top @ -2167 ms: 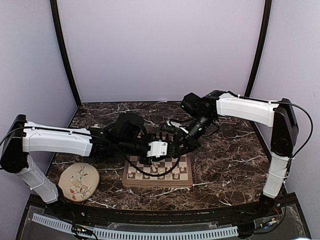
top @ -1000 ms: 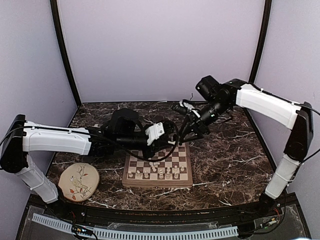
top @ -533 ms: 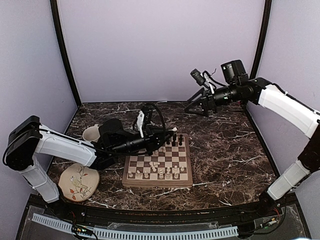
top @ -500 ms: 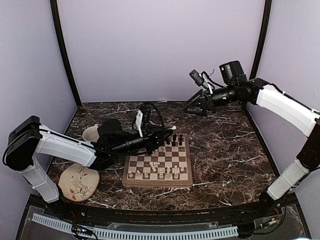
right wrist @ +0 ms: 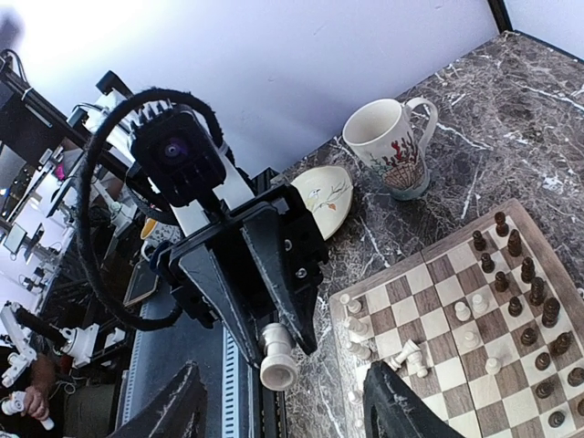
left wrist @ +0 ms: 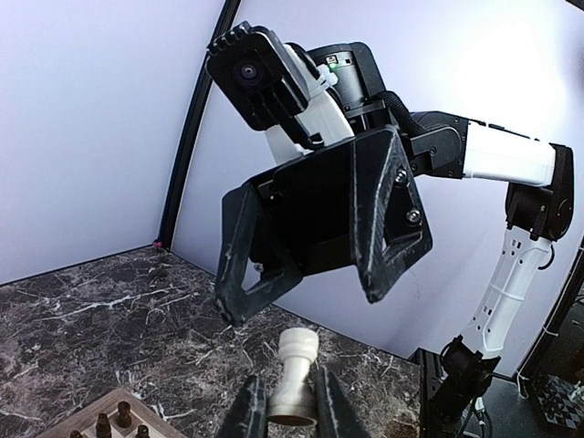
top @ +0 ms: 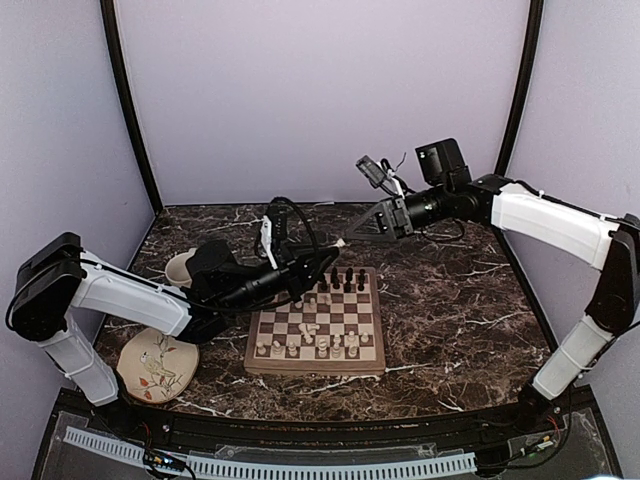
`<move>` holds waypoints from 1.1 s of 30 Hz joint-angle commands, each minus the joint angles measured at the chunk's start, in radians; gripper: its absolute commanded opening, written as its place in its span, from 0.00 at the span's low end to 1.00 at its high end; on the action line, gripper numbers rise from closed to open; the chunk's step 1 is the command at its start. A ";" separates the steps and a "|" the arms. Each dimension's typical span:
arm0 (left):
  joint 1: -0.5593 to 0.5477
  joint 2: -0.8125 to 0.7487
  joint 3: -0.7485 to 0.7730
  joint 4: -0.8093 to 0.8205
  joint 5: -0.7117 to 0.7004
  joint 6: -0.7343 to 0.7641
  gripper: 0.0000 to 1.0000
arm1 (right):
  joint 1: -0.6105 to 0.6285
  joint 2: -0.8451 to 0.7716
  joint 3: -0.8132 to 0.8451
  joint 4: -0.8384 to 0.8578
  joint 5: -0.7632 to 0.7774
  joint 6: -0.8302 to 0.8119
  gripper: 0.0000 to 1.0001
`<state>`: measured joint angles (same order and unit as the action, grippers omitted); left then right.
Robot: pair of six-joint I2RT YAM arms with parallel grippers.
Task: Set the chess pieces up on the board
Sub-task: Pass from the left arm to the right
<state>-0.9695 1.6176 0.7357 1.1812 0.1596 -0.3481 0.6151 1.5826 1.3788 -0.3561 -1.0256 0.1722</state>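
My left pincer (left wrist: 290, 406) pinches a cream rook (left wrist: 297, 365) by its base, raised over the far edge of the board (top: 313, 367) so its top is exposed. My right pincer (left wrist: 306, 297) faces it, jaws apart and empty, probably to take it over; their gap is hard to judge.

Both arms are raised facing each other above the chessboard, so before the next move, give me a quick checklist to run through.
1. Grip: the left gripper is shut on the white piece: ok.
2. The piece sits straight between the fingers: ok.
3. The right gripper is open: ok.
4. The right gripper is apart from the piece, not touching it: ok.
5. The piece is centred on the right gripper's opening: cannot tell.
6. There is a free home square for it on the board: cannot tell.
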 commanded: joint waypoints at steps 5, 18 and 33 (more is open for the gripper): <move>-0.001 -0.040 -0.018 0.060 -0.012 -0.011 0.12 | 0.046 0.060 0.019 0.097 -0.023 0.073 0.52; -0.002 -0.034 -0.016 0.051 -0.038 -0.016 0.12 | 0.058 0.066 0.016 0.112 -0.044 0.077 0.11; -0.003 -0.212 -0.022 -0.374 -0.146 0.137 0.54 | 0.024 0.019 0.010 -0.090 0.190 -0.208 0.00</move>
<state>-0.9688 1.5501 0.7223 1.0130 0.0643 -0.3141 0.6552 1.6417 1.3834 -0.3523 -0.9565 0.1272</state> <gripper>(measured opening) 0.496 0.103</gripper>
